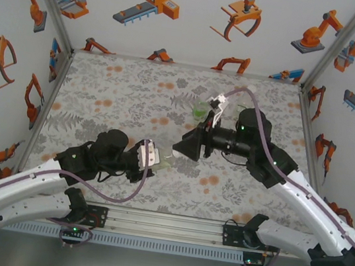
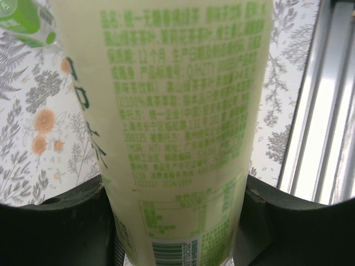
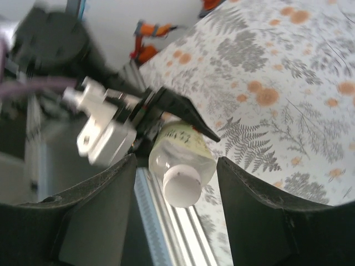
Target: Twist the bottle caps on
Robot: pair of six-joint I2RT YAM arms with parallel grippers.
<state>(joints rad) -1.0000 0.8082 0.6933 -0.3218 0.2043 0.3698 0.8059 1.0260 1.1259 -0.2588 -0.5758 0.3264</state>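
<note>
At the near middle of the grey floral mat (image 1: 103, 95), the left gripper (image 1: 152, 156) clamps the yellowish clear plastic bottle (image 2: 177, 111) by its body, with the long axis tilted steeply up and the neck pointing right. The small round white plastic cap (image 3: 183, 189) sits on that neck. The right gripper (image 1: 185, 149) is the farther one, facing it end-on with its fingers (image 3: 111, 210) spread clear on both sides.

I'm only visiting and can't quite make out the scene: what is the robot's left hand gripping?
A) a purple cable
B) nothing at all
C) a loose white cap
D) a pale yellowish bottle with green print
D: in the left wrist view the left hand has its fingers pressed against both sides of the yellowish bottle, whose label is printed in green.
</note>
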